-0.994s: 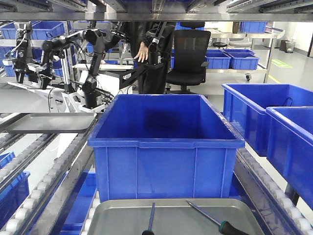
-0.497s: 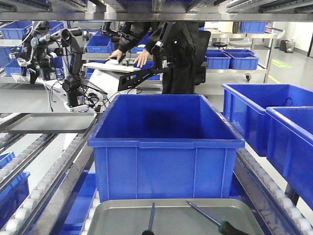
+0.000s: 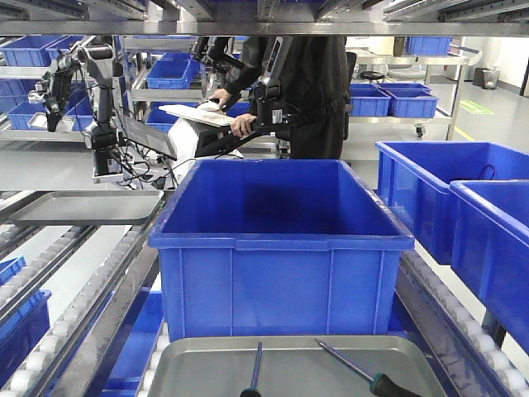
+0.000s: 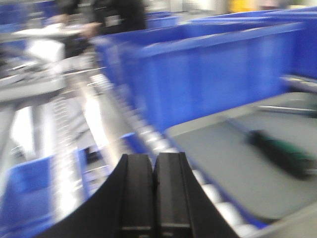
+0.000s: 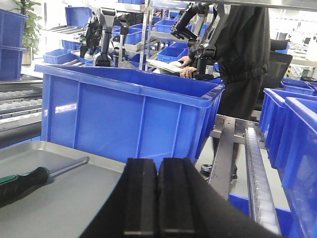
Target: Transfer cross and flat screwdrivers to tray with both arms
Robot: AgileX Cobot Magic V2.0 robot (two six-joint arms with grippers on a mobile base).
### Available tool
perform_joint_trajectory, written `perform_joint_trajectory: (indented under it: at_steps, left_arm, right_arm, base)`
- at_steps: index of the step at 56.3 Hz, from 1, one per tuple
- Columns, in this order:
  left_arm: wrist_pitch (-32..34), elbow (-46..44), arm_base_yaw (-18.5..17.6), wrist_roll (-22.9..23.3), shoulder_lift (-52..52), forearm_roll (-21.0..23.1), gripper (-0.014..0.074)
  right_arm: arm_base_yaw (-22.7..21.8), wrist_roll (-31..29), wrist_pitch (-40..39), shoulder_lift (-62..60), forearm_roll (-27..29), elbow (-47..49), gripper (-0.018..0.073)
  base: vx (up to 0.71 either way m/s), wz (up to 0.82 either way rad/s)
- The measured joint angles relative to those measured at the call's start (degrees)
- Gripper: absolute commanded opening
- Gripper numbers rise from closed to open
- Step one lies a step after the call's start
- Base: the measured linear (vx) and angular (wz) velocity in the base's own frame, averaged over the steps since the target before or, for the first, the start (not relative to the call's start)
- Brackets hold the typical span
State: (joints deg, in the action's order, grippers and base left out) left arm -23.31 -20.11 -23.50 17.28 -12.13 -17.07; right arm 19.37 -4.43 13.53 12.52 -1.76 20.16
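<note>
Both screwdrivers (image 3: pixel 376 382) in tray (image 3: pixel 198 372), handles near, shafts twd bin (image 3: pixel 281 240).

- You can read no words, numbers or brand names in any of these views.
- The robot arm in front of the person's dark jacket (image 4: pixel 115 15) has a small pale patch, but it is too blurred for you to read.
- The green mark on the floor (image 3: pixel 477 107) far back is too small to read.
</note>
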Motion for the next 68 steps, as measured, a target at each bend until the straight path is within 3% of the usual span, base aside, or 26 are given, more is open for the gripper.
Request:
perform_joint_trajectory:
  at_steps: [6, 12, 20, 68]
  left_arm:
    - [7.43, 7.83, 9.40, -2.06, 4.92, 2.44, 0.0000]
    - [13.07, 15.29, 16.96, -6.43, 9.93, 8.13, 0.0000]
    - [13.40, 21.43, 22.59, -9.57, 12.59, 13.98, 0.0000]
    - [12.50, 21.77, 23.53, -10.11, 12.78, 12.90, 0.0000]
  right_arm:
    - [0.00, 0.00, 0.00, 0.00, 0.00, 0.00, -0.0008]
    - [0.00, 0.00, 0.00, 0.00, 0.00, 0.00, -0.0008]
    - [0.00, 0.00, 0.00, 0.00, -0.06, 0.00, -0.0008]
    - [0.00, 0.00, -0.01, 0.00, -0.11, 0.00, -0.0008]
  base:
    - [0.00, 0.00]
    - [0.00, 0.00]
    - [0.00, 0.00]
    - [0.00, 0.00]
